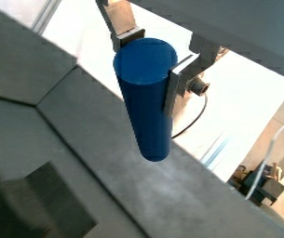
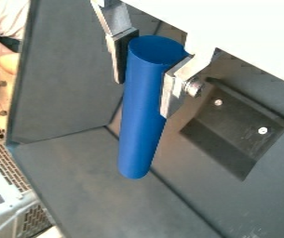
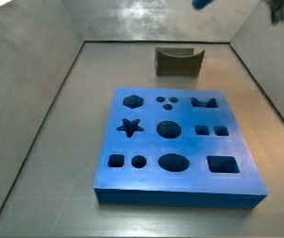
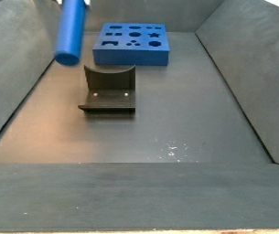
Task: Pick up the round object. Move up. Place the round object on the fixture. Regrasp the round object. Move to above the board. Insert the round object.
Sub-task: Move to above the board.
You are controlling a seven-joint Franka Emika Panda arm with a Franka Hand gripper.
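The round object is a smooth blue cylinder, and my gripper is shut on its upper end. It hangs lengthwise below the silver fingers in both wrist views, gripper, peg. In a side view the peg hangs high in the air, left of and above the fixture; the gripper itself is cut off above. The blue board with its shaped holes lies flat on the floor, and the olive-brown fixture stands behind it. Only the peg's tip shows there.
Grey walls enclose the floor on the left, right and far sides in both side views. The board lies beyond the fixture. The fixture appears below the gripper in a wrist view. Cables and rig parts lie outside the wall.
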